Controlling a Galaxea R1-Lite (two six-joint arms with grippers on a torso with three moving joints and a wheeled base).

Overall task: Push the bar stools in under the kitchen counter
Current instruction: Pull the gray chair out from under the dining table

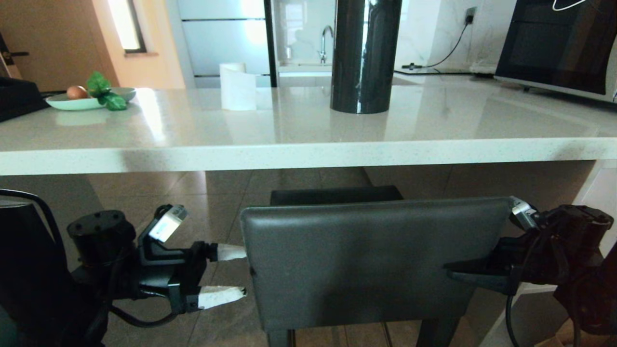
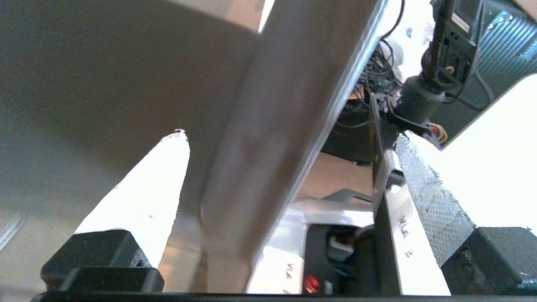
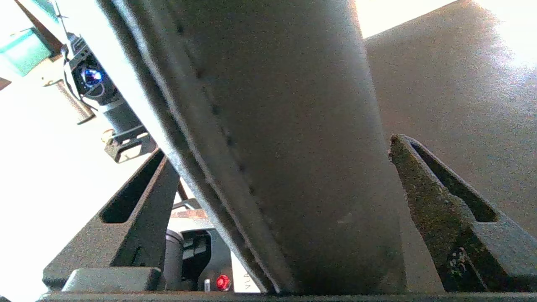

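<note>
Head view, plate (image 1: 62, 102) holding egg (image 1: 76, 92), greens (image 1: 105, 91), both claws spread astride grey stool backrest (image 1: 356, 260)

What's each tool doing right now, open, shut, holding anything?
Left tool: open, fingers straddling the left edge of the grey stool's backrest, not clamped.
Right tool: open, one finger on each side of the backrest's right edge, not clamped.

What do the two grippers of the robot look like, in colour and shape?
The left gripper has a black body, pale tapering fingers, a white tag and looping black cables. The right gripper is black, with dark wedge-shaped hollow fingers and a black cable.
</note>
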